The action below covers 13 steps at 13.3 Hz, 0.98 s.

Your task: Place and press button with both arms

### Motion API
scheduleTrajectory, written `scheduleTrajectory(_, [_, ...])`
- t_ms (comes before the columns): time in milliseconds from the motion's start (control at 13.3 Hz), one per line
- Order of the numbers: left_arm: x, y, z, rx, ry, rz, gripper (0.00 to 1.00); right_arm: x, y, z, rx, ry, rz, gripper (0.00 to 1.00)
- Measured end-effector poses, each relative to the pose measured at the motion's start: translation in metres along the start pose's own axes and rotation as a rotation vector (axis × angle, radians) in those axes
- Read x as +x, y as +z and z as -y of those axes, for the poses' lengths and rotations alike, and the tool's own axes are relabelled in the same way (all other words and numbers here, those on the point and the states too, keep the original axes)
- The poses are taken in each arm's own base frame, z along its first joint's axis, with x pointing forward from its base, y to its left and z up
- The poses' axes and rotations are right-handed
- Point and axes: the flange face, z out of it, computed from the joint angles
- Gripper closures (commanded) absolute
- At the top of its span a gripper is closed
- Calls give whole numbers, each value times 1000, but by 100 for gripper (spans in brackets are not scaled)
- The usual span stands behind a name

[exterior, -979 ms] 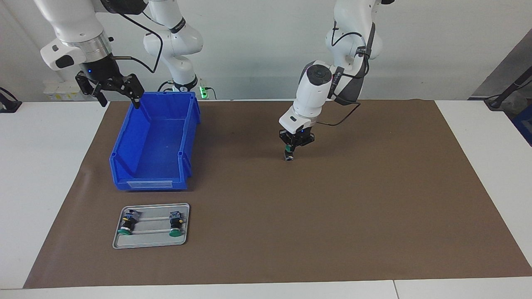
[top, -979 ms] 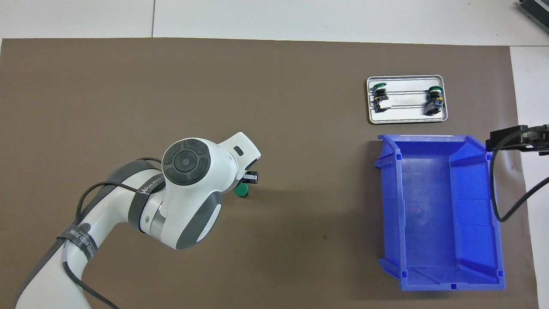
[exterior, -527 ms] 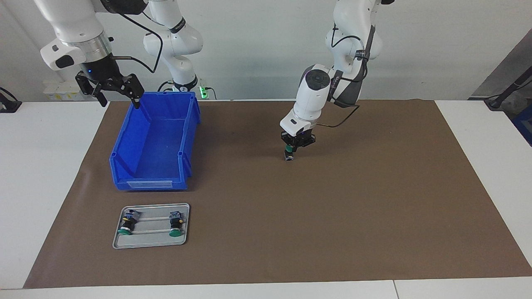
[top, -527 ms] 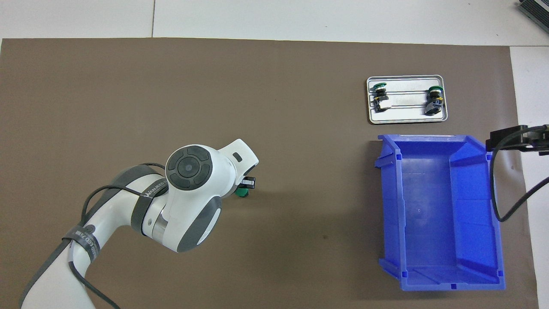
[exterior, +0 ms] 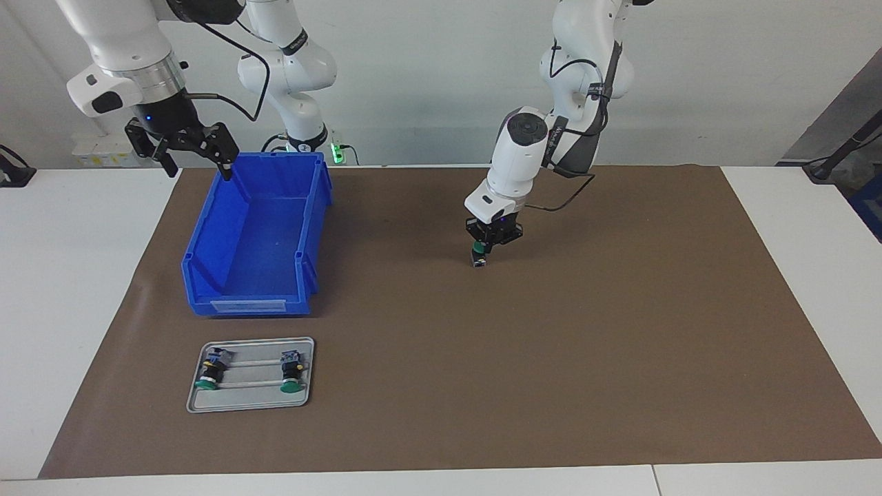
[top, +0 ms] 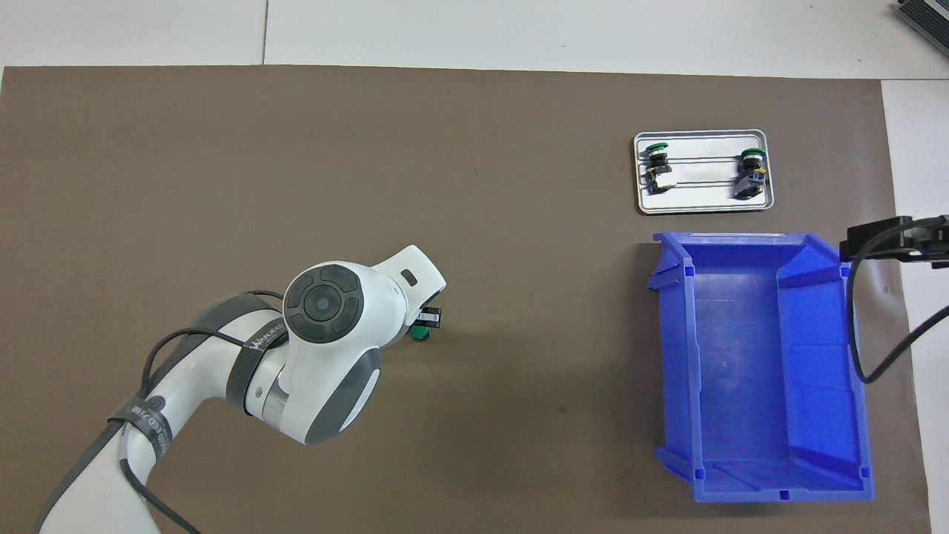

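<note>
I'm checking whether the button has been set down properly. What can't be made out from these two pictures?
- Button: facing view, too small to tell whether its base sits flat on the brown mat.
- Same button: overhead view, mostly hidden under the left arm's wrist; only the green cap shows.
- Right gripper: overhead view, cut off by the frame edge.

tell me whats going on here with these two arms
The left arm's tool is shut on a green-capped button, which is upright at the middle of the brown mat; whether the button touches the mat is unclear. The right arm waits, its tool open above the blue bin's end farthest from the robots. Two more buttons lie on a small metal tray beside the bin.
</note>
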Motion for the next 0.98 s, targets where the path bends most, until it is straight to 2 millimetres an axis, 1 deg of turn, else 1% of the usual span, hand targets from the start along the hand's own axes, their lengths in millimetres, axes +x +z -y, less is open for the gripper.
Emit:
scheduleTrajectory(151, [6,-10,-2,2,-1,8,100,0,0,0,0,0,0,0])
scheduleTrajectory(226, [11,-21,-4,6,-2,21,100,0,0,0,0,-1,0,0])
scheduleTrajectory(377, [28,-54,-2,4,-16,22,100,0,0,4,0,-8,1,0])
scheduleTrajectory(452, [38,-72,5,3,-30,17,100,-1,0,6,0,-12,3,0])
scheduleTrajectory(527, [48,-88,18,6,-43,17,100,-1,0,9,1,-17,5,0])
scheduleTrajectory(603, [58,-102,35,13,-47,24,100,-2,1,15,5,-28,8,0])
scheduleTrajectory(678, [67,-115,58,19,-47,35,100,-3,3,27,14,-47,12,0])
scheduleTrajectory(753, [75,-129,83,23,-49,44,99,-4,5,44,32,-64,13,0])
scheduleTrajectory(829, [82,-141,111,29,-51,51,96,-3,9,70,51,-77,1,0])
scheduleTrajectory(904, [86,-150,138,45,-47,61,94,-2,16,102,61,-92,-11,0])
scheduleTrajectory(979, [87,-156,160,75,-38,72,86,-3,26,138,63,-110,-18,0])
